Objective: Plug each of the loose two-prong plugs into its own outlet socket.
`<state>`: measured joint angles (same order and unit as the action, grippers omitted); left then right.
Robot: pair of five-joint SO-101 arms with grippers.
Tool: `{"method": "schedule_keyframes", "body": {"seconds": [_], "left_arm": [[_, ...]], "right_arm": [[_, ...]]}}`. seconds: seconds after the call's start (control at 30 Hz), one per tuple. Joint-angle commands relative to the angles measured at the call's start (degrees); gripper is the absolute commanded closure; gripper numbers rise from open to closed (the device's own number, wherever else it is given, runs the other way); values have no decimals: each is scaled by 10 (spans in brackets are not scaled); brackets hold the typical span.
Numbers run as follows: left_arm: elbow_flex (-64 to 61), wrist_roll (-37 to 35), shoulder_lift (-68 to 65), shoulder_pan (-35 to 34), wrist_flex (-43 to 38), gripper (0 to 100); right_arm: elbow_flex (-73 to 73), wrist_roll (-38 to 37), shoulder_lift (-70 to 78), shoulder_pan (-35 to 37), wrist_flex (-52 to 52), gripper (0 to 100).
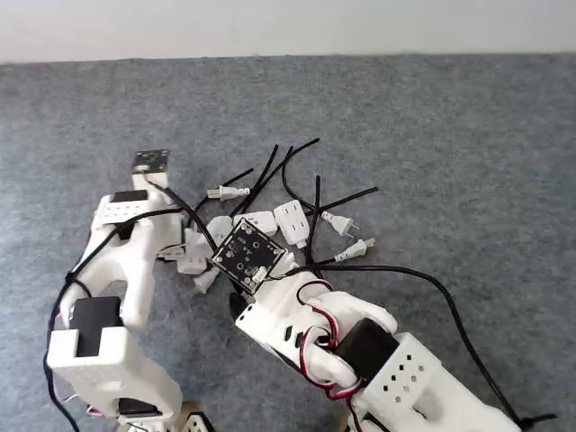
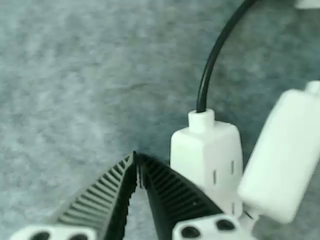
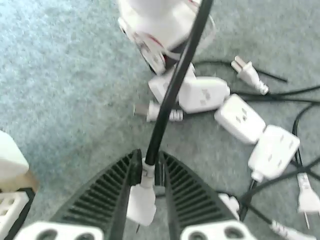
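Note:
My right gripper [image 3: 148, 156] is shut on a white two-prong plug [image 3: 141, 201], whose black cord [image 3: 175, 85] runs up between the fingers, with the prongs toward the wrist. Ahead of it lie four white outlet sockets [image 3: 240, 118], [image 3: 275, 145], [image 3: 202, 94] and loose plugs [image 3: 247, 72], [image 3: 160, 113]. My left gripper [image 2: 137, 161] is shut with nothing in it, right beside a white outlet socket [image 2: 206, 155] that has a black cord. In the high view the sockets [image 1: 292, 220] cluster mid-table, with loose plugs [image 1: 229, 192], [image 1: 338, 222], [image 1: 355, 250] around them.
Black cords [image 1: 360, 268] cross over and around the cluster on the grey carpet-like tabletop [image 1: 450, 135]. The two arms stand close together over the sockets. A white and black block [image 3: 11, 210] sits near the left arm's base. Open room lies at the far and right sides.

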<state>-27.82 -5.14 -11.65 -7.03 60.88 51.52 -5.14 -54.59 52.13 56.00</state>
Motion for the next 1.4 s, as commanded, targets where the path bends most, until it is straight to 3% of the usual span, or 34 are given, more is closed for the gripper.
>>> {"method": "schedule_keyframes", "body": {"seconds": [0.0, 0.27, 0.53, 0.77, 0.9, 1.07, 1.27, 1.37], "left_arm": [[24, 11, 2, 45, 2, 987], [19, 80, 43, 84, 1, 987], [-158, 98, 239, 149, -84, 987], [-231, 101, 323, 146, -137, 987], [-237, 99, 320, 120, -171, 987], [-247, 23, 323, 60, -228, 987], [-316, 14, 325, 26, -377, 987], [-327, 13, 326, 30, -409, 987]], "right_arm": [[-5, -2, 40, 5, -29, 991], [-6, -37, 125, 4, -68, 991], [-7, -44, 144, 3, -80, 991], [-6, -48, 140, 0, -74, 991], [-9, 21, 140, -53, -79, 991], [-30, 100, 145, -151, -80, 991], [-26, 137, 147, -232, -80, 991], [-15, 138, 147, -251, -87, 991]]}}
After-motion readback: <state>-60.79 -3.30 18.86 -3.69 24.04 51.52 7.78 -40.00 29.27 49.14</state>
